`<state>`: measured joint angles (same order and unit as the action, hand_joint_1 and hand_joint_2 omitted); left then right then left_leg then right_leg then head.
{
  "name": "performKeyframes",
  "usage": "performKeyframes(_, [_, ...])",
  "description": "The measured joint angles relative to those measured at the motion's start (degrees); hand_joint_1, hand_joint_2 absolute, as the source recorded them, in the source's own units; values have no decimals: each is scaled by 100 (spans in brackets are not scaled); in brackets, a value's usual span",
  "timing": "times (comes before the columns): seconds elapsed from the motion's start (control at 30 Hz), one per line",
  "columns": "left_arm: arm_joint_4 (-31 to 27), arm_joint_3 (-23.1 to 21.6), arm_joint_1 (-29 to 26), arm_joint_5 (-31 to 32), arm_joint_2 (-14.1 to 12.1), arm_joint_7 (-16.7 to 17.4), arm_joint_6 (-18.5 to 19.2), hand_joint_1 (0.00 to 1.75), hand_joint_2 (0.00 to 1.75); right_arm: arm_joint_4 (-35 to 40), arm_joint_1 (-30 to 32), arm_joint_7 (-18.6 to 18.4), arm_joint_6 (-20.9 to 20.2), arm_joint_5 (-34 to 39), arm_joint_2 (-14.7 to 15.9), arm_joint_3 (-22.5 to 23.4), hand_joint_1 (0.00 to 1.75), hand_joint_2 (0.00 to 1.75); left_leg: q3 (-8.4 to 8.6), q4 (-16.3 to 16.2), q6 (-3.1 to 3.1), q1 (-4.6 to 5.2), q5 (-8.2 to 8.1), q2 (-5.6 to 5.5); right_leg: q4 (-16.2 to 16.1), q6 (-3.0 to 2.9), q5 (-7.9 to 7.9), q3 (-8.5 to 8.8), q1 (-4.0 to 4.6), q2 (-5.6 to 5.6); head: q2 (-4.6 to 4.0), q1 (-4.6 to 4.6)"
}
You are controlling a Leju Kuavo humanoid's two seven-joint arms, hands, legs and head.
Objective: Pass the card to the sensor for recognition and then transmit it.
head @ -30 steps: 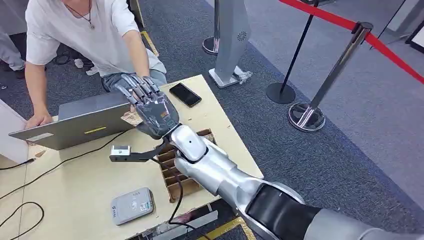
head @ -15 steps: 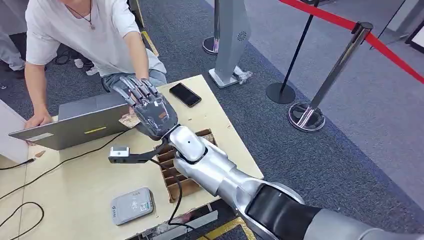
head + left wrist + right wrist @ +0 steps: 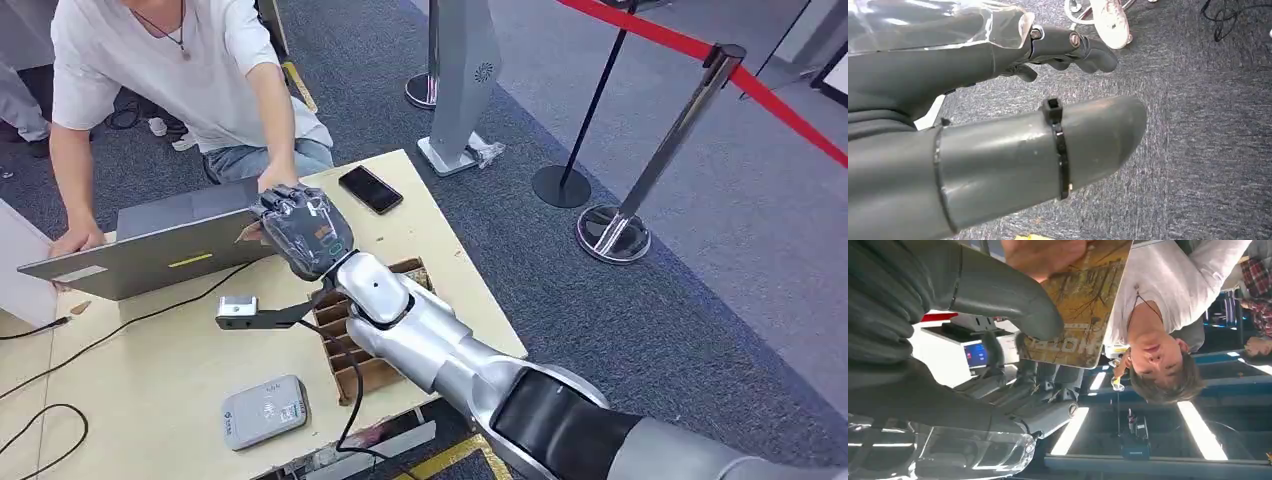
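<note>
my right hand is raised over the table, fingers curled in over the card, thumb pressed on its face. the card sits between my thumb and fingers, just above the laptop edge, and a person's hand grips its far end, so we both hold it. its face is a yellow-brown print of bare trees; the writing along one edge looks like "hotel", seen turned over, and i cannot read more. in the head view a corner of the card peeps out beside my palm. the person in a white shirt leans over the far side of the table, the other hand on the table beside the laptop. the sensor, a grey pad with a wave mark and a small label too small to read, lies near the table's front edge, well apart from the card. a phone lies dark on the far corner, and a cardboard divider tray sits under my forearm. my left hand hangs over grey carpet, fingers open and holding nothing, thumb straight.
</note>
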<state>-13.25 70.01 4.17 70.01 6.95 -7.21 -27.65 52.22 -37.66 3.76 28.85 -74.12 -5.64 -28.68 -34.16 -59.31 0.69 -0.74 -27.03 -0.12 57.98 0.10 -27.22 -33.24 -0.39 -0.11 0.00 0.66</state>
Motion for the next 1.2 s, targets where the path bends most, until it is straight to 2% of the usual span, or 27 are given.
performKeyframes(0.47, [0, 0, 0, 0, 0, 0, 0, 0, 0, 0, 1, 0, -4, 0, 0, -2, 175, 175, 0, 0, 0, 0, 0, 0, 0, 0, 0, 0, 0, 0, 0, 0])
performKeyframes(0.83, [0, 0, 0, 2, 0, -2, 2, 0, 0, 48, 4, 26, -188, 46, 0, -22, 175, 175, 0, 0, 0, 0, 0, 0, 0, 0, 0, 0, 0, 0, 0, 0])
performKeyframes(0.93, [0, 0, -4, -7, 0, -11, 2, 0, 0, 383, 120, 788, -1038, 1433, -15, -24, 175, 175, -1, 0, 0, 0, 0, 0, 0, 0, 0, -1, 0, 0, 0, -2])
performKeyframes(1.03, [0, 0, -6, -17, -2, -39, 4, 0, 0, 1033, 271, 963, -2011, 2496, -15, -187, 175, 175, -1, 0, 1, -1, -1, 1, 0, -1, -1, -4, 0, 2, 0, 2])
performKeyframes(1.2, [0, 0, -6, -20, -2, -90, 9, 0, 0, 1569, 467, 1211, -3299, 4073, -15, -507, 175, 175, -1, 1, 2, -2, -2, 1, 0, -3, -3, -4, 1, 1, 0, 0])
